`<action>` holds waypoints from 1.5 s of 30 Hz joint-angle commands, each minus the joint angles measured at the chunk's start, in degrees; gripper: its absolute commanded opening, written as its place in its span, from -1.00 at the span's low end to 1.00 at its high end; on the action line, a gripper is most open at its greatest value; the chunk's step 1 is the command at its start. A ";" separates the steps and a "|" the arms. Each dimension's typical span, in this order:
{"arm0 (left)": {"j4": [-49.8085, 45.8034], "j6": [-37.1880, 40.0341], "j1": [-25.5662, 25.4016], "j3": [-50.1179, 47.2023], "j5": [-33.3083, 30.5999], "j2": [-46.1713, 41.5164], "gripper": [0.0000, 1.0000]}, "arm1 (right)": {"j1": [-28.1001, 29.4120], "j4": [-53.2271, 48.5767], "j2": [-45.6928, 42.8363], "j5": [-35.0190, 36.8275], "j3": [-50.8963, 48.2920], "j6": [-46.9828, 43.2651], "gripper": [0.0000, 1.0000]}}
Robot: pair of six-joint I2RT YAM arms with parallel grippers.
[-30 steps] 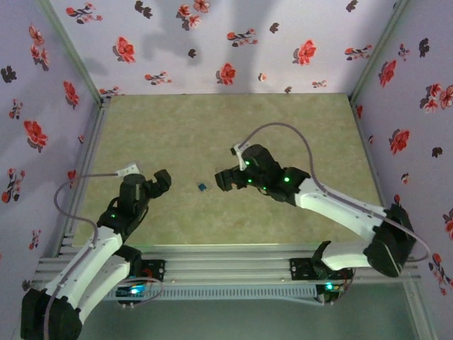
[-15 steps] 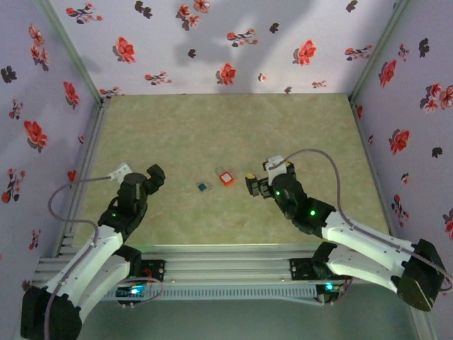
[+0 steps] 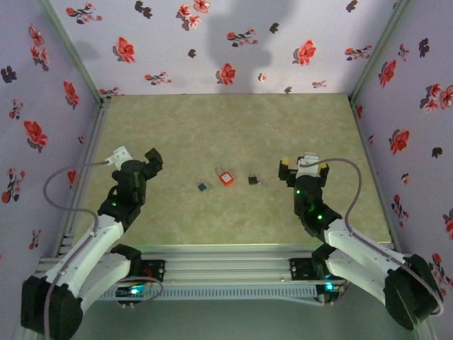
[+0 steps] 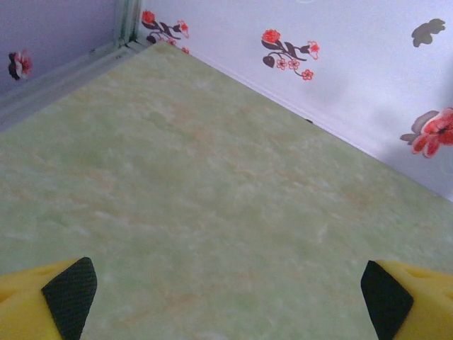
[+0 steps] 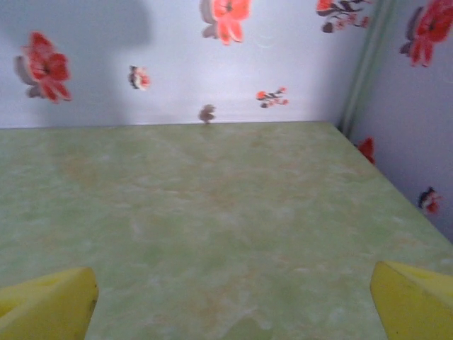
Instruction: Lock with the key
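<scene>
Since both hands stand released and empty, nothing of the lock set is held; the left hand point(image 3: 151, 159) hangs over the left part of the counter point(image 3: 212, 120) with its two fingers spread wide, and the right hand point(image 3: 302, 166) hovers to the right of the row of small things, its fingers just as far apart; in the left wrist view the yellow fingertips point(image 4: 21, 301) sit at the lower corners, faced with dark, grainy pads point(image 4: 69, 294), with bare surface between them; the key point(image 3: 253, 180), tiny, with a square black plastic head and a metal shaft too thin to make out well, lies flat near the middle of the counter, just right of the padlock point(image 3: 226, 177) and nearest the right hand, which has just moved away from it; the padlock is a small red block lying flat, and whether its shackle is open I cannot tell; a blue-headed key point(image 3: 203, 186) lies to its left, nearer the left hand, and is not the one wanted; the counter is a smooth, matt sheet mottled pale green and tan, so a flat key will likely be hard to pinch up; the walls point(image 3: 177, 42) are lilac, printed with red and dark flowers
</scene>
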 commanded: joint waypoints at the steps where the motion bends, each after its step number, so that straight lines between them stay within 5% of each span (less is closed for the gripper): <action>1: 6.90 6.63 0.84 0.68 -3.62 3.44 0.99 | -3.58 9.46 3.39 4.71 -1.90 -1.22 0.99; 8: 6.21 13.26 7.18 3.55 -3.46 9.97 0.99 | -11.90 14.75 12.32 0.85 -0.51 -1.20 0.99; 11: 7.17 16.81 10.76 3.41 3.24 11.37 0.99 | -14.89 18.31 18.33 -0.12 -0.88 -0.35 0.99; 16: 9.62 20.01 14.21 2.09 5.64 14.09 0.99 | -15.42 26.01 28.65 1.11 -0.10 -5.12 0.99; 21: 13.34 23.11 16.88 0.97 7.89 17.94 0.99 | -15.88 25.47 31.51 -4.86 1.92 -8.96 0.99; 24: 14.94 23.34 18.78 0.43 9.34 19.56 0.99 | -16.90 33.42 35.80 -8.49 0.51 -11.41 0.99; 28: 17.43 23.89 20.43 -0.13 11.09 21.74 0.99 | -18.62 26.40 33.93 -11.39 2.39 -8.87 0.99; 45: 21.46 23.49 22.90 -0.53 15.59 25.08 0.99 | -20.05 24.82 34.08 -13.88 3.32 -8.02 0.99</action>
